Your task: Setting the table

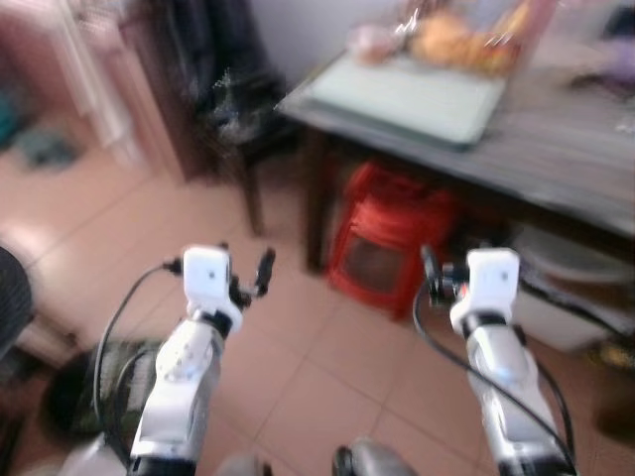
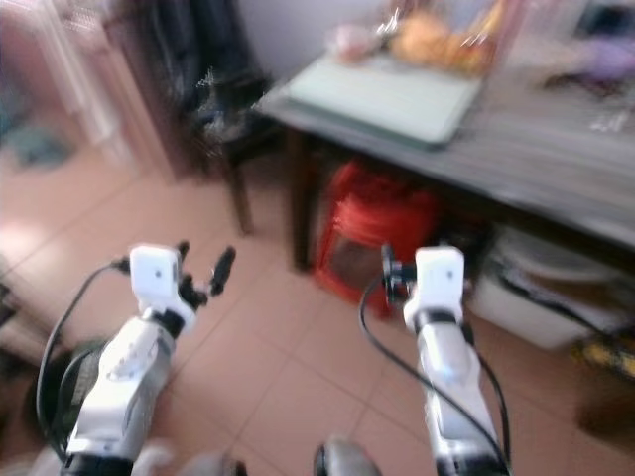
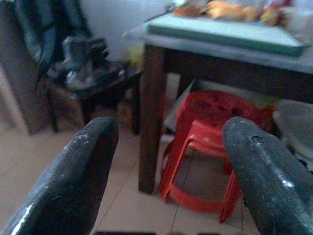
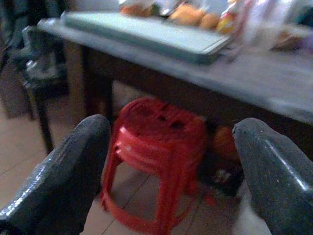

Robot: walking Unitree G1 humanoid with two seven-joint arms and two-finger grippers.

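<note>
Both silver arms reach forward over the tiled floor (image 1: 327, 387), elbows low, wrists raised; the left gripper (image 1: 248, 278) sits at about eight o'clock in the head views, the right gripper (image 1: 446, 283) at about four o'clock, each with a white boxy wrist block and a black cable looping back along the forearm; each holds nothing, its two long black fingers spread wide apart, as the wrist views show; the finger pads (image 3: 73, 176) look rough, matte and rounded at the tips, flecked with pale scuffs.

The head views are blurred; the table (image 1: 556, 149), a grey flat top on dark wooden legs, lies toward one o'clock, ahead of both grippers and well apart from them; on it rests a pale green rectangular tray (image 1: 417, 99) with rounded corners, smooth and shallow; behind the tray, at the far edge, sit orange and yellow items (image 1: 461, 40) too blurred to tell.

Under the table stands a stack of red plastic stools (image 4: 156, 147), glossy, with splayed legs; at eleven o'clock a dark chair (image 1: 228, 109) carries dark bundled things; the floor is of square terracotta tiles with pale joints.
</note>
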